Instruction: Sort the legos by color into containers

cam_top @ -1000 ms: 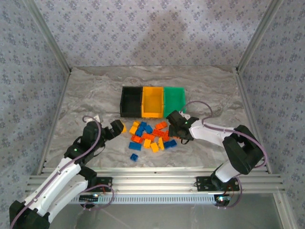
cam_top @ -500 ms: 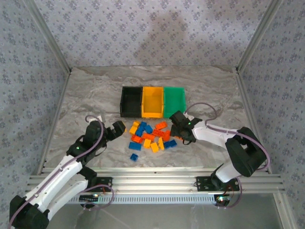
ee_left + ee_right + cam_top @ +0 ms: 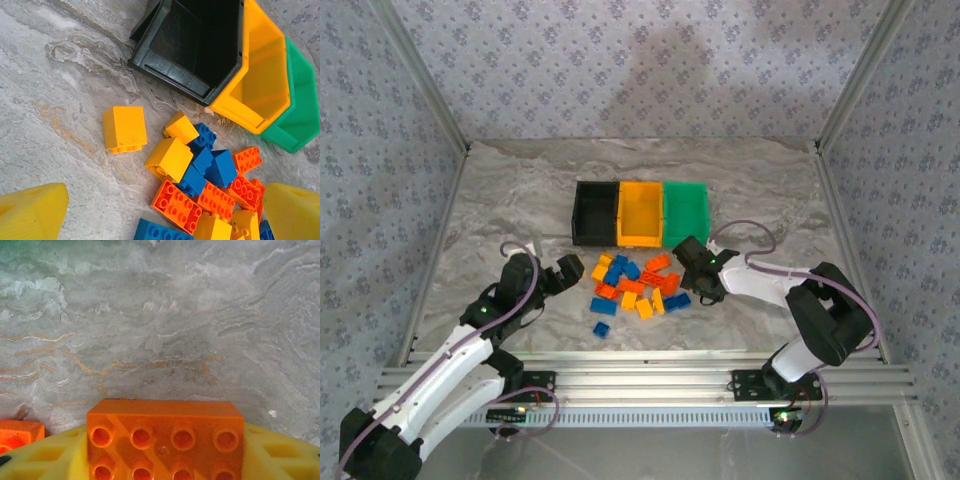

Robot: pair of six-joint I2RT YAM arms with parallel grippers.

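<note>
Top external view shows the left end effector (image 3: 565, 270) raised over the marble tabletop (image 3: 500, 200), just beside the left edge of the pile of legos (image 3: 635, 285). The right end effector (image 3: 692, 268) is at the right edge of the same pile. Beyond both end effectors three bins stand in one row and touch each other: the black bin (image 3: 595, 212), the yellow-orange bin (image 3: 640, 212) and the green bin (image 3: 686, 208). The green one is nearest to the right end effector. In the left wrist view the left end effector (image 3: 162, 215) has its two yellow fingers (image 3: 30, 212) wide apart and they grip nothing. Ahead of it, a little to the left, a yellow brick (image 3: 124, 128) lies alone on the tabletop. The mixed yellow, blue and red-orange bricks lie ahead and to the right, and the bins are farther ahead. In the right wrist view the right end effector (image 3: 165, 450) is clamped on a red-orange brick (image 3: 165, 432). The brick's studs face the camera, and a yellow finger presses on each side of it.
</note>
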